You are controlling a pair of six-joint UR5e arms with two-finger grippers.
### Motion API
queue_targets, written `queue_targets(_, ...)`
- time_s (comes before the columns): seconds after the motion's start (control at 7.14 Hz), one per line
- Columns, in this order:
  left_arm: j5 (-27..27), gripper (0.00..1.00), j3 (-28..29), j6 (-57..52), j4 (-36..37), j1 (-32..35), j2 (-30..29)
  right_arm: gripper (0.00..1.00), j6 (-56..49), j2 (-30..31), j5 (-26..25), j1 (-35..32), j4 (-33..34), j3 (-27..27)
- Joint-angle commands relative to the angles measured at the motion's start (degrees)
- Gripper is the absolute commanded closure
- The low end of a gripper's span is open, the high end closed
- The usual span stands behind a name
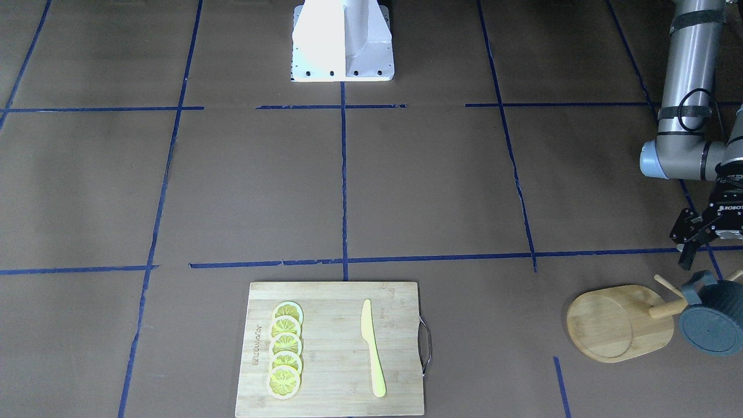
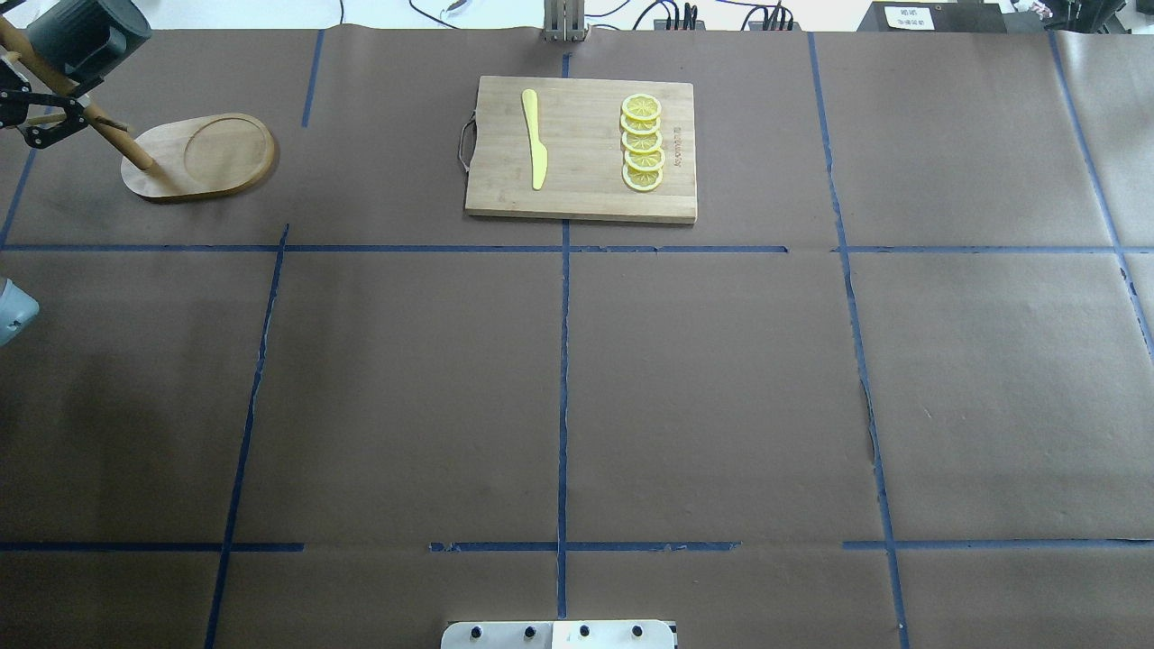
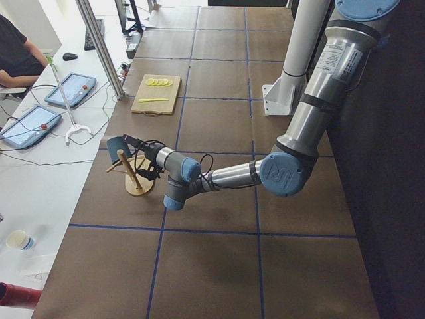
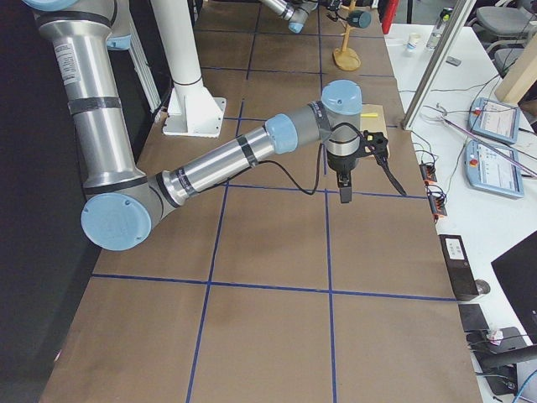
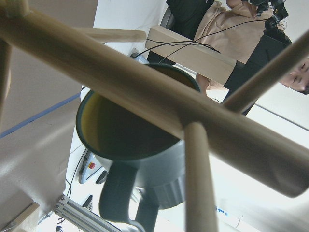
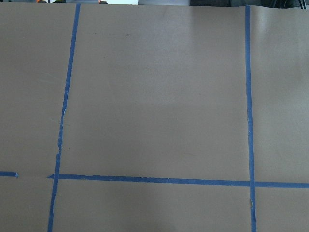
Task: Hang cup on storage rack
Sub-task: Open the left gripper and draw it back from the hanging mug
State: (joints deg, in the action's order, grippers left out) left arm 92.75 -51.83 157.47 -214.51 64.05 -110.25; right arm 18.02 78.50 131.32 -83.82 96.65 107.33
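The dark blue-grey cup (image 1: 711, 328) sits high on the wooden storage rack (image 1: 615, 322), against its upper pegs, with its flat bottom facing away from the post. It also shows in the overhead view (image 2: 86, 36). In the left wrist view the cup (image 5: 130, 130) hangs behind the pegs (image 5: 198, 179), its yellow-green inside facing the camera and its handle below. My left gripper (image 1: 702, 252) is open and empty beside the rack's post, apart from the cup. My right gripper (image 4: 344, 191) hovers over bare table far from the rack. It is open.
A bamboo cutting board (image 2: 586, 194) with a metal handle lies at the table's far middle. On it are a yellow knife (image 2: 535, 135) and several lemon slices (image 2: 642, 144). The rack stands near the table's edge (image 3: 99, 166). Operators sit beyond that edge.
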Motion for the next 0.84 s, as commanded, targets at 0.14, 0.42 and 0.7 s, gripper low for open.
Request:
queue_targets(0.14, 0.5, 0.0, -9.65, 0.12, 0.23, 0.37, 7.91, 0.0, 0.0, -0.02, 0.07, -0.29, 0.12, 0.07)
queue_targets(0.42, 0.59, 0.0, -16.69, 0.29, 1.72, 0.37, 12.67, 0.0, 0.0, 0.07, 0.16, -0.29, 0.12, 0.07)
queue_targets(0.7, 8.02, 0.0, -24.34, -1.1, 10.29, 2.55, 14.7, 0.0, 0.0, 0.68, 0.25, -0.29, 0.12, 0.15)
